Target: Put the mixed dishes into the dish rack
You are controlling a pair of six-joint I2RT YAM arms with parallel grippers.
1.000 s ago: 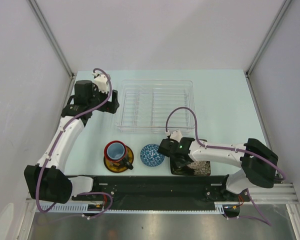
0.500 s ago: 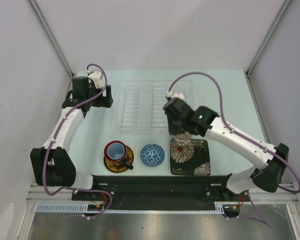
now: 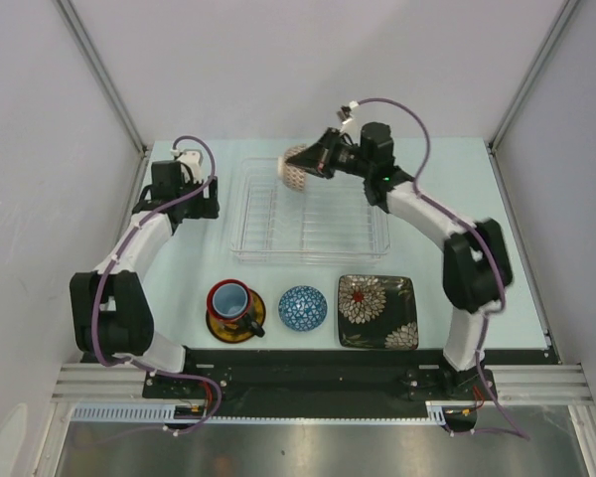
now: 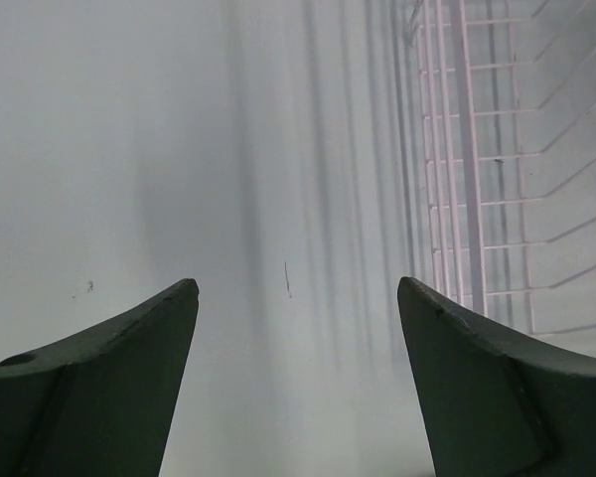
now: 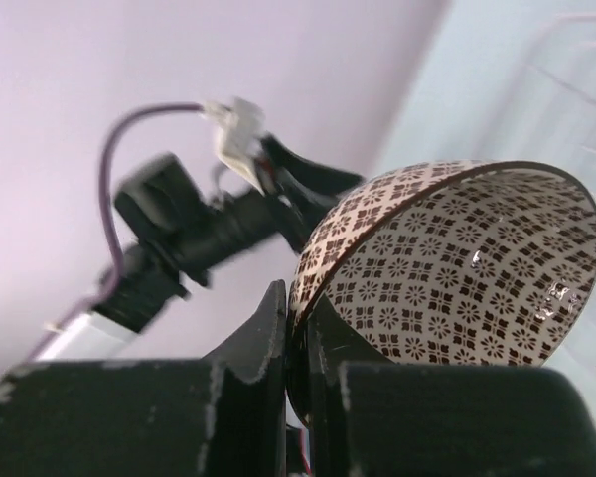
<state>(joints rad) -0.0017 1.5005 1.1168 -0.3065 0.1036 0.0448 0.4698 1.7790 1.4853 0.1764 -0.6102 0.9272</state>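
My right gripper [image 3: 316, 162] is shut on the rim of the beige netted bowl [image 3: 297, 169], holding it tipped on its side above the far edge of the dish rack [image 3: 308, 211]. In the right wrist view the bowl [image 5: 457, 268] fills much of the right half of the frame, pinched by my right gripper [image 5: 298, 318]. My left gripper [image 3: 201, 202] is open and empty just left of the rack; in its wrist view it [image 4: 296, 290] faces bare table beside the white rack wires [image 4: 477, 179]. The red mug [image 3: 231, 300] stands on the yellow saucer [image 3: 250, 326]. The small blue bowl [image 3: 302, 308] and black floral plate [image 3: 377, 311] lie near the front.
The left arm [image 5: 189, 229] shows behind the bowl in the right wrist view. Enclosure walls and metal posts [image 3: 104, 75] frame the table. A black rail [image 3: 308, 363] runs along the near edge.
My right arm lifted the beige netted bowl from near the floral plate and swung it up and back over the rack's far edge. The left arm shifted slightly away from the rack.
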